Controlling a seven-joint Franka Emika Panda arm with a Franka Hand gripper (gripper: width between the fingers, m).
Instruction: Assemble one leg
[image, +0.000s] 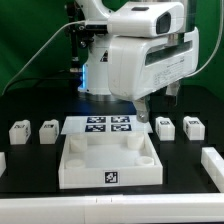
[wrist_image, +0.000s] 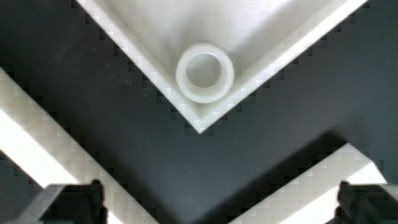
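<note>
Four small white legs with marker tags stand on the black table. Two are at the exterior view's left (image: 18, 131) (image: 48, 130) and two at its right (image: 166, 128) (image: 193, 127). The large white tray-like piece (image: 70, 172) lies in the front middle. My gripper (image: 158, 105) hangs above the tray's front right corner, open and empty. In the wrist view the gripper (wrist_image: 217, 208) has its dark fingertips (wrist_image: 71, 205) wide apart, above a corner of the tray (wrist_image: 143, 55) that has a round socket (wrist_image: 205, 75). No leg shows in the wrist view.
The marker board (image: 105, 126) lies just behind the tray. White blocks sit at the exterior view's left edge (image: 2, 160) and right edge (image: 212, 162). The arm's white body fills the upper middle. A green backdrop stands behind.
</note>
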